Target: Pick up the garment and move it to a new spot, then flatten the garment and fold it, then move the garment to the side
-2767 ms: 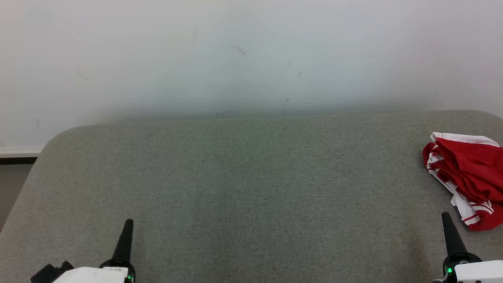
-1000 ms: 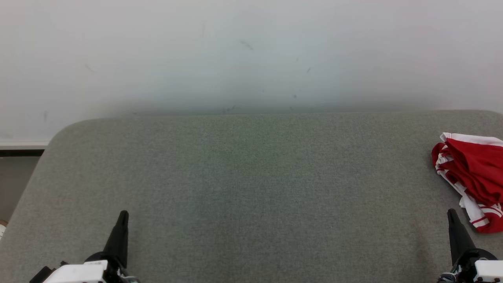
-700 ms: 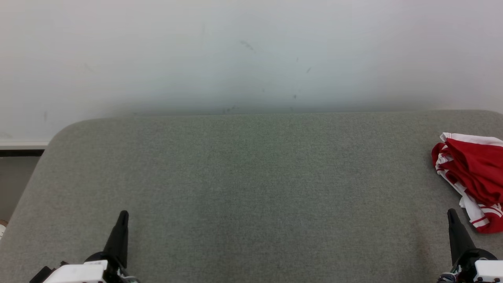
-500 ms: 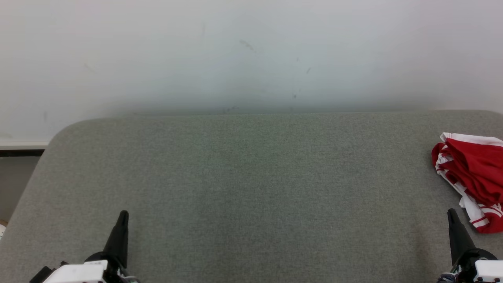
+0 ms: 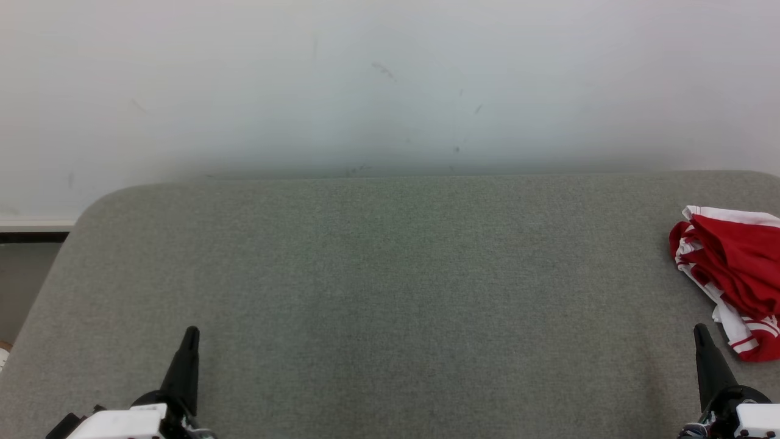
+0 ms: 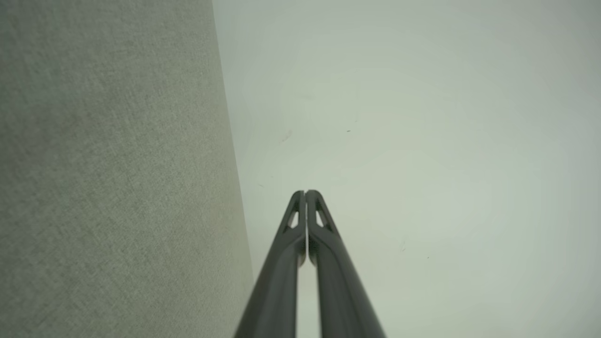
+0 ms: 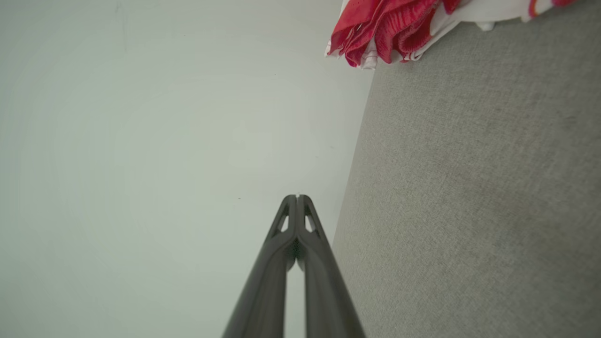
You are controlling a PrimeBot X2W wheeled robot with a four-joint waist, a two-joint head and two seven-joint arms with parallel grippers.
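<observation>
A crumpled red garment with white trim (image 5: 734, 268) lies at the right edge of the grey felt table (image 5: 378, 292), partly cut off by the head view's border. Its bunched edge (image 7: 375, 33) also appears at the top of the right wrist view. My right gripper (image 5: 699, 332) is shut and empty at the lower right, just short of the garment's near end. Over the table's lower left, my left gripper (image 5: 191, 334) is shut and empty as well. Both wrist views show fingertips pressed together: the left gripper (image 6: 305, 192) and the right gripper (image 7: 297, 197).
A pale wall (image 5: 390, 85) rises straight behind the table's far edge. The table's rounded left corner (image 5: 91, 207) drops off to a dark skirting strip (image 5: 27, 235) and floor beyond.
Since 2.8 s ago the head camera shifted slightly, so the whole picture slid right, and both grippers sit a little differently. Over the last second nothing has moved.
</observation>
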